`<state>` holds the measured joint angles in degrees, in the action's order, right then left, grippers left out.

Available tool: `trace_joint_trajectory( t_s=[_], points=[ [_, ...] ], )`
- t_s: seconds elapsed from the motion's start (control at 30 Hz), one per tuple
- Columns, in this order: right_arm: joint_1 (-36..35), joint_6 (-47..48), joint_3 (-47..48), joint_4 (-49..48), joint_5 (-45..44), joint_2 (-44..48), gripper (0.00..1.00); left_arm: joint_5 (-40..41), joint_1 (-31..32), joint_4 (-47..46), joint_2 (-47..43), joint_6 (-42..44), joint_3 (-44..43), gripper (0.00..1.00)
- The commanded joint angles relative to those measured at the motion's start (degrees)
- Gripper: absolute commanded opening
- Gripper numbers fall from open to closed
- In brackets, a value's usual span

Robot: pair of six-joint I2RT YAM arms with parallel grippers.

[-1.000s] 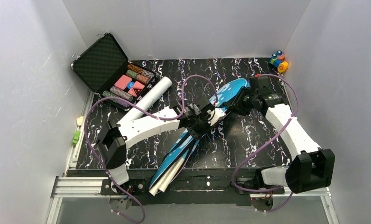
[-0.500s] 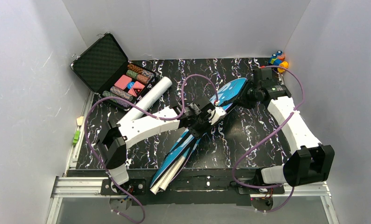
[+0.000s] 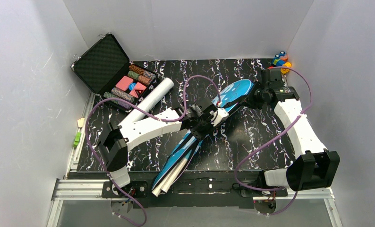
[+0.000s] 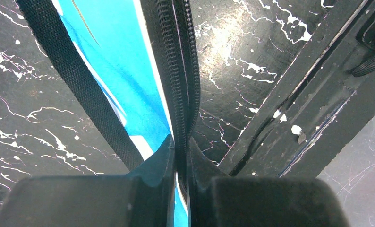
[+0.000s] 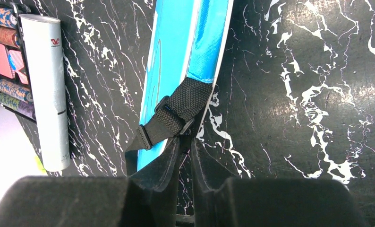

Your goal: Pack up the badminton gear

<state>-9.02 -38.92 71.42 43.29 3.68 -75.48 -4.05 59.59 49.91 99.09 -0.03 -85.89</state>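
Black stone-look sheet veined with white covers the bench (image 3: 251, 137), the widest surface here. Across its middle lies the bag (image 3: 233, 92), racket-shaped, of glossy bright-blue fabric with white trim; its rounded head points to the far right and its narrow neck runs to the near edge, left of centre. At the far left stands a black case (image 3: 100, 64), its lid up and lined with dimpled foam, holding rows of mottled round chips (image 3: 137, 74). Just right of the case rests the tube (image 3: 150, 101), a long smooth white cylinder lying slantwise on the bench, apart from the bag.

The left fingers (image 4: 169, 156) are pressed together on the bag's zip (image 4: 183, 71), a ribbed black band along the neck's edge. The right fingers (image 5: 172, 161) are drawn almost together at the near side of the bag's head, pinching its rim just beneath the strap (image 5: 176, 111), a coarse woven black webbing sewn to the blue fabric.

In the far right corner sits a small orange-and-blue toy (image 3: 281, 60), well apart from everything.
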Motion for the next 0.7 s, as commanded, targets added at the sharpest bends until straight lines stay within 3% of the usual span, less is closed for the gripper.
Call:
trace_joint_trajectory(
  t_s=[0.0, 0.17, 0.27, 0.67],
  points=[
    [0.24, 0.12, 0.23, -0.53, 1.56, 1.13, 0.20, 0.27, -0.09, -3.42, -2.93, 0.52, -1.22, 0.00],
    [0.23, -0.35, -0.75, -1.19, 2.74, 2.18, 0.13, 0.10, -0.05, -3.27, -2.38, 0.52, -1.79, 0.00],
    [0.18, -0.70, -1.75, -1.73, 3.66, 3.08, 0.01, 0.10, -0.13, -3.19, -2.32, 0.47, -1.84, 0.00],
    [0.23, -6.11, -9.03, -7.05, 11.58, 7.78, 0.01, 0.74, -0.11, -3.20, -2.58, 0.47, -1.63, 0.00]
  ],
)
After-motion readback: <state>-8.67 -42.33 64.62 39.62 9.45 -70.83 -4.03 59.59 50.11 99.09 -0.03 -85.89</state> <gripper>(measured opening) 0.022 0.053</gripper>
